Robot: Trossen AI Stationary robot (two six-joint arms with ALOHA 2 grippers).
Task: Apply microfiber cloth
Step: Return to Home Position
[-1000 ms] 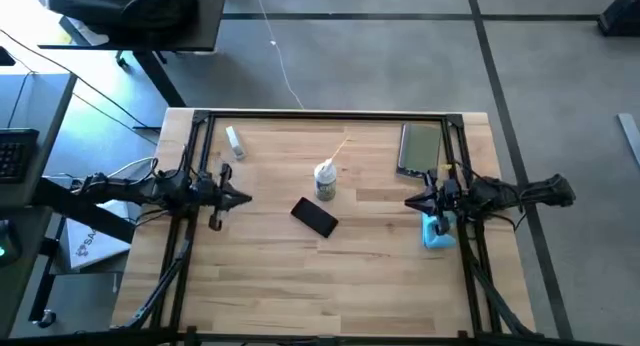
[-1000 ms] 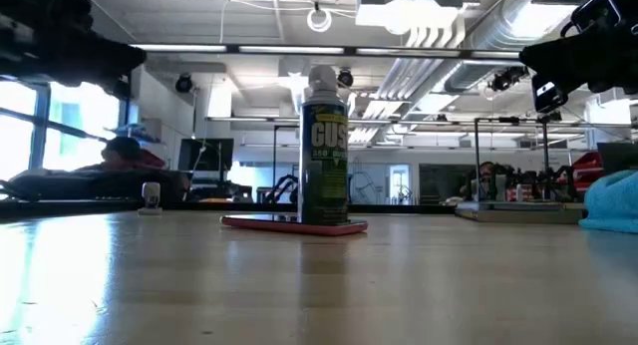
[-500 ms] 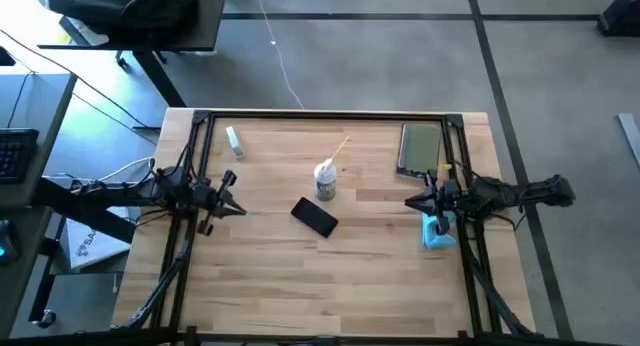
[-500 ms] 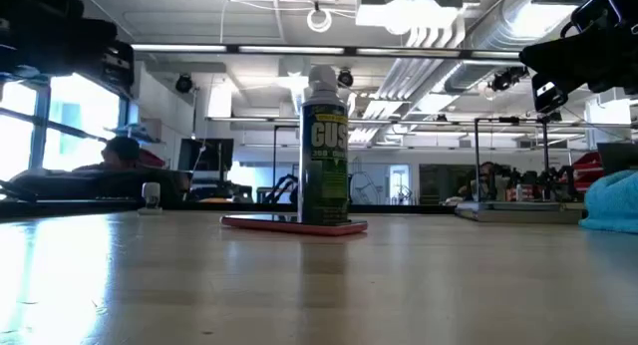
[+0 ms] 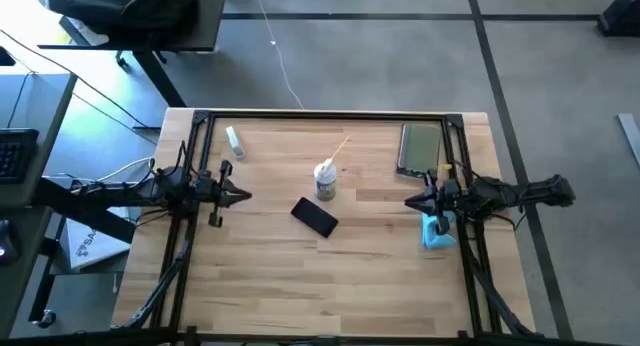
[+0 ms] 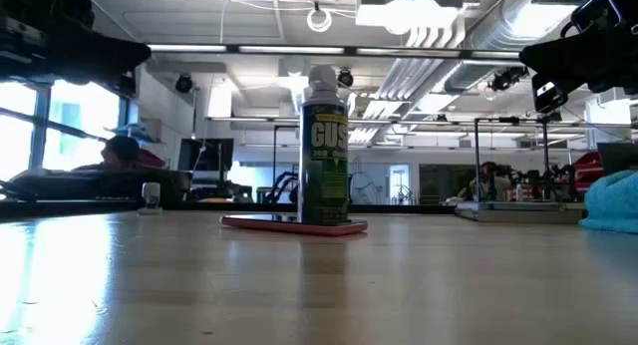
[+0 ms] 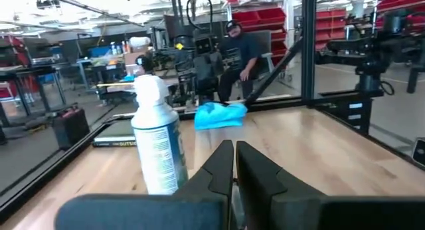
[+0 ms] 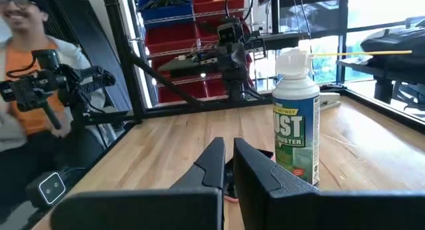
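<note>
High view suggests to us the wiping is finished: the microfiber cloth (image 5: 437, 234) lies loose at the right edge of the bench (image 5: 300, 276), gripped by neither arm. Only parking the arms seems outstanding. Our right pincer (image 5: 409, 202) hangs just beside the cloth, fingers pressed together on nothing. Our left pincer (image 5: 243, 196), likewise closed and empty, is well apart from it, beyond the phone (image 5: 315, 217).

Turquoise microfiber cloth (image 5: 437, 233) rumpled, lying at table's right edge.
</note>
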